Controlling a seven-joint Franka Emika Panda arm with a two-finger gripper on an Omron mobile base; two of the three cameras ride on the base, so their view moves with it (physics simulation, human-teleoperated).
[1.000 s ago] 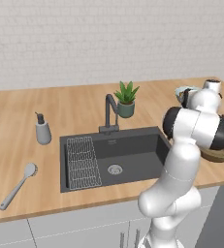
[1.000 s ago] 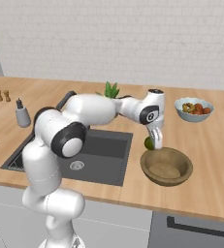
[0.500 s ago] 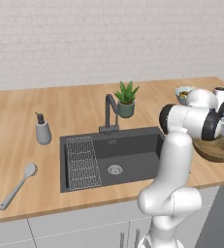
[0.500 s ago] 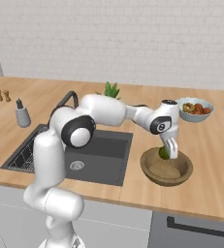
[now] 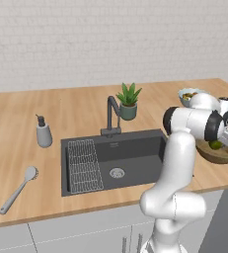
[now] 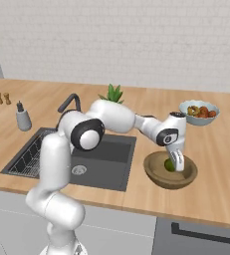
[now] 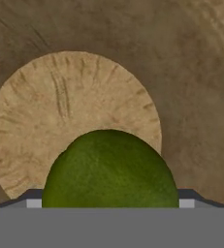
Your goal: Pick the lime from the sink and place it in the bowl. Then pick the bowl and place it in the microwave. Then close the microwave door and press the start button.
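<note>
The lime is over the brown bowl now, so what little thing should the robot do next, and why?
Probably open the gripper and let go: the lime sits between its fingers, low inside the bowl, right above the bowl's pale bottom in the hand view.

From both base cameras I get flat, even, bright light with no clear source and no glare. Shadows are faint: a soft dark patch inside the sink and a little shade beneath the bowl. Everything looks slightly soft and low in resolution, edges smeared, though I see no bending at the frame borders. My hand camera is dimmer and blurrier, the lime fuzzy-edged.
</note>
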